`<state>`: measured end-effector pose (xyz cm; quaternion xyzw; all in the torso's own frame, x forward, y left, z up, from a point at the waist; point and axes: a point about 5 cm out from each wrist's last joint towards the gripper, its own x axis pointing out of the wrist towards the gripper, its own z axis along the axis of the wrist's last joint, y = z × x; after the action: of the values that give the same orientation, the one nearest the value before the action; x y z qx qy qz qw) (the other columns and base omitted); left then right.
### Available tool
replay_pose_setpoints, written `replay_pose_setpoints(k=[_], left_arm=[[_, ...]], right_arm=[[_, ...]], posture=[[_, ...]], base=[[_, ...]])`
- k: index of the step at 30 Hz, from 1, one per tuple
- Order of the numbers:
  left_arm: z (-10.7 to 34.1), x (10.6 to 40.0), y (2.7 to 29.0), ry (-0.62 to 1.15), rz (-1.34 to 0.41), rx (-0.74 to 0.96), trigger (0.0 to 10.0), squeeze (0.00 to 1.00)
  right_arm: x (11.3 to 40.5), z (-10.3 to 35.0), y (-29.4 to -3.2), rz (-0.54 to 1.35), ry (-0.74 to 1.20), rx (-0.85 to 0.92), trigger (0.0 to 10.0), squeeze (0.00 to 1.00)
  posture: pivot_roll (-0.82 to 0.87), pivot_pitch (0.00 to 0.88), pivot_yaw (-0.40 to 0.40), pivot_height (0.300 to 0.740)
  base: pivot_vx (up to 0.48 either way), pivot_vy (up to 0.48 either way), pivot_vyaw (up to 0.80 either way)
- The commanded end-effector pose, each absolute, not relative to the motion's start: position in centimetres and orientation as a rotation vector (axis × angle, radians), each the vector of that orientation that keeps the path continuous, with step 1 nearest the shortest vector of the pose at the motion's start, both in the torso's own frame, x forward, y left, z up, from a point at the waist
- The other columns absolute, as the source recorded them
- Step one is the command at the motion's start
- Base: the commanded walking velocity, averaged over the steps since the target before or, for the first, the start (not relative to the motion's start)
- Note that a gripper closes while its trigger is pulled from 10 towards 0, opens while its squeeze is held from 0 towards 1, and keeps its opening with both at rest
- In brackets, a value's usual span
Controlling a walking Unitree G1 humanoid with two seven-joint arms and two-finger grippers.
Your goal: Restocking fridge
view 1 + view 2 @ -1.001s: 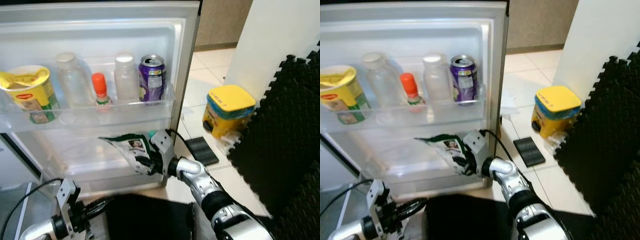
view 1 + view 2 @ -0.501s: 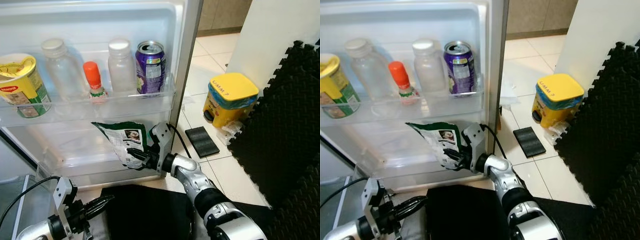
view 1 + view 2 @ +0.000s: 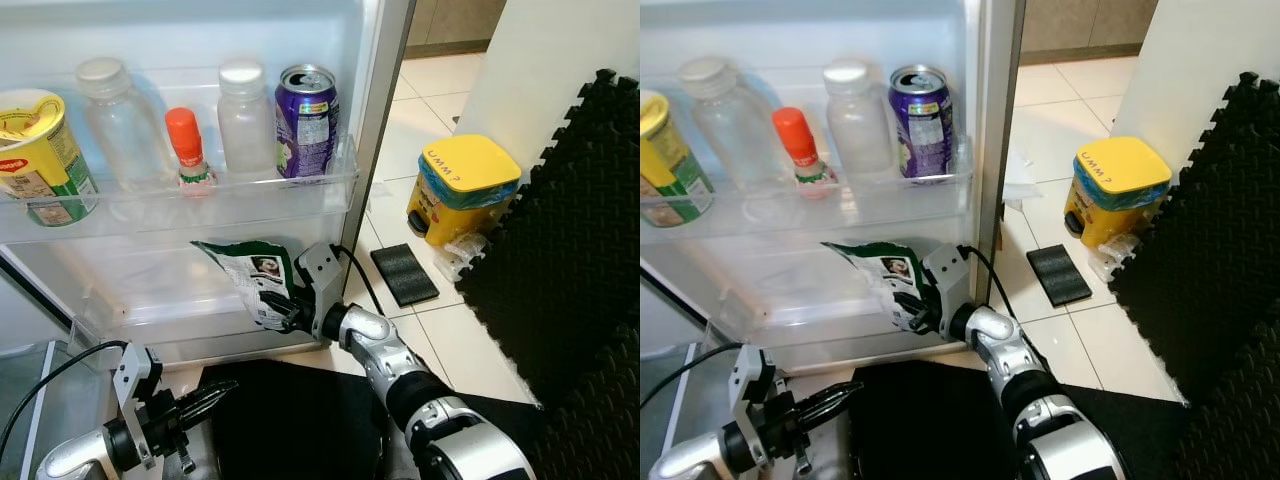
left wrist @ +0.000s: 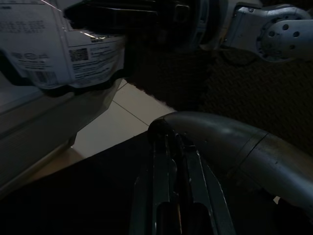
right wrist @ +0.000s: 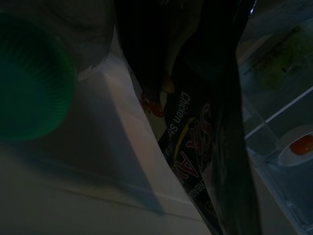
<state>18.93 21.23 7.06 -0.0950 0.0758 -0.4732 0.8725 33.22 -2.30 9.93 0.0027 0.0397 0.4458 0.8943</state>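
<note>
Low at the robot's left, the left tool (image 3: 205,402) hangs over a black mat (image 3: 290,420) with its two black fingers slightly apart, holding nothing. On the fridge door's upper shelf (image 3: 180,205) stand, from the left, a yellow tub (image 3: 35,150) with a red label, a clear bottle (image 3: 120,125), a small orange-capped bottle (image 3: 186,150), a second clear bottle (image 3: 246,118) and a purple can (image 3: 308,120). Just below that shelf, the right tool (image 3: 283,308) is clamped on a green-and-white snack bag (image 3: 255,280), held against the door's lower shelf; the right wrist view reads "Chicken" on it. On the tiled floor further right stands a yellow-lidded tub (image 3: 462,190) marked "UMM?".
</note>
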Motion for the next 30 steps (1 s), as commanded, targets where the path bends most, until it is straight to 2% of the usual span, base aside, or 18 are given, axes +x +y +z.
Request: replay_pose_setpoints(k=[1, 12, 16, 30], left_arm=[[6.9, 18.5, 21.1, 0.178, -0.994, -0.213, 10.0, 0.0], [7.5, 17.9, 20.4, 0.173, -1.009, -0.226, 10.0, 0.0], [7.7, 17.4, 20.1, 0.176, -1.017, -0.239, 10.0, 0.0], [8.0, 16.8, 19.4, 0.177, -1.033, -0.262, 10.0, 0.0]], right_arm=[[33.3, 11.0, -0.5, 0.951, 0.042, 0.001, 10.0, 0.0], [33.1, 11.9, 1.2, 0.961, -0.006, 0.015, 10.0, 0.0], [32.9, 12.5, 2.0, 1.013, -0.016, 0.071, 10.0, 0.0], [32.9, 13.6, 2.7, 1.074, -0.068, 0.087, 10.0, 0.0]], posture=[[0.14, 0.239, -0.05, 0.457], [0.16, 0.261, -0.053, 0.457], [0.17, 0.275, -0.054, 0.457], [0.17, 0.293, -0.056, 0.457]], base=[[0.0, 0.0, 0.0], [0.0, 0.0, 0.0], [0.0, 0.0, 0.0], [0.0, 0.0, 0.0]])
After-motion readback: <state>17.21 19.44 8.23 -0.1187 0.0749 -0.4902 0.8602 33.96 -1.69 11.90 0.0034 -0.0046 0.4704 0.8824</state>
